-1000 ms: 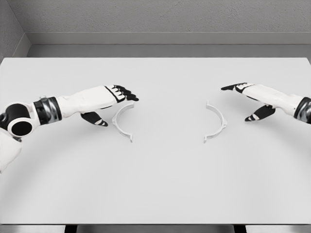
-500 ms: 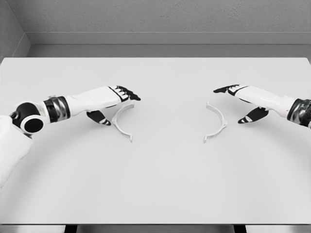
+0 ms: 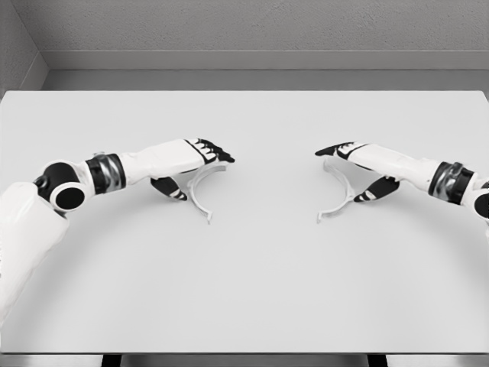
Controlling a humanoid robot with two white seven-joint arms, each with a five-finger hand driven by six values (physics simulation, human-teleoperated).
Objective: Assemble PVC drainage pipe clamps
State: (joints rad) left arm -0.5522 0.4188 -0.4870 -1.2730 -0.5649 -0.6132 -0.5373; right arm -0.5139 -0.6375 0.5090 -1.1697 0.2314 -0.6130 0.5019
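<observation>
Two thin white half-ring clamp pieces lying flat near the middle of the table (image 3: 244, 290), well apart, open sides facing each other like brackets. Left clamp half (image 3: 200, 188) curving from under the left hand down to a small flat tab at its near end; right clamp half (image 3: 341, 193) mirroring it, tab pointing toward the table's front edge. Probably light, stiff plastic, smooth and a bit slippery on this matte grey surface, likely to skate if nudged sideways rather than pinched. Best purchase looks like the mid-arc of each band, thumb inside and fingers outside, leaving the end tabs free to mate.

Left hand (image 3: 200, 158) poised over the far end of its half, fingers stretched forward and spread, thumb hanging low beside the arc, clamped on nothing; actual contact hard to tell. Right hand (image 3: 353, 163) hovering likewise at the top of its half, fingers extended, thumb dropped outside the curve, holding nothing yet.

Smooth white shells on both arms, dark fingertips, ringed wrist joints. Grey wall beyond the table's far edge
</observation>
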